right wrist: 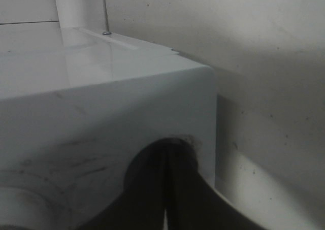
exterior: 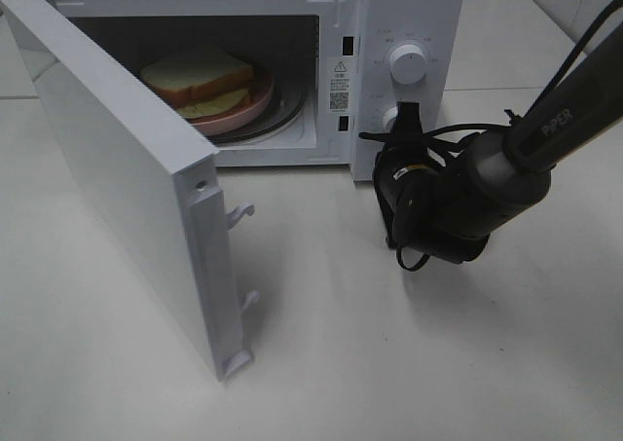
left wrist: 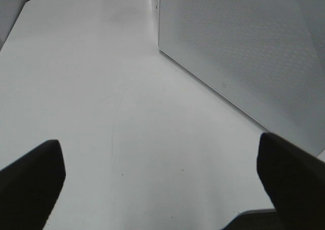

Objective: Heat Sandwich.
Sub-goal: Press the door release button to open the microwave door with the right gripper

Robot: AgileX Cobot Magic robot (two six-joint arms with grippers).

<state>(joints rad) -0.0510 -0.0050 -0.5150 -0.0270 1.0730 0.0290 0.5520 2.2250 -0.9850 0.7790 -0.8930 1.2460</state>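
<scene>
Operator: Where is the sandwich (exterior: 200, 76)?

Technician: Inside the microwave (exterior: 428, 32), on a round pink plate (exterior: 250, 110) that sits on the turntable. The door (exterior: 127, 178) stands wide open to the left, but still hides the lower left part of the cavity.

Operator: State the jaw condition.

Technician: The right gripper (right wrist: 166, 159) is clenched on nothing, its tip at the lower knob (exterior: 390, 120) and partly hiding it. Whether they touch cannot be told. The left gripper (left wrist: 161, 182) is released, with its fingers spread wide above the bare table (exterior: 389, 344), beside a white panel with a fine dot pattern.

Operator: Materials and shapes?

Technician: The microwave is a glossy white box with rounded corners. The sandwich has square white slices, a brown crust and a pale yellow filling. The grippers are matte black. The table is smooth and white.

Operator: Counts?

Technician: One microwave, one door, two knobs, one plate, one sandwich, two grippers.
</scene>
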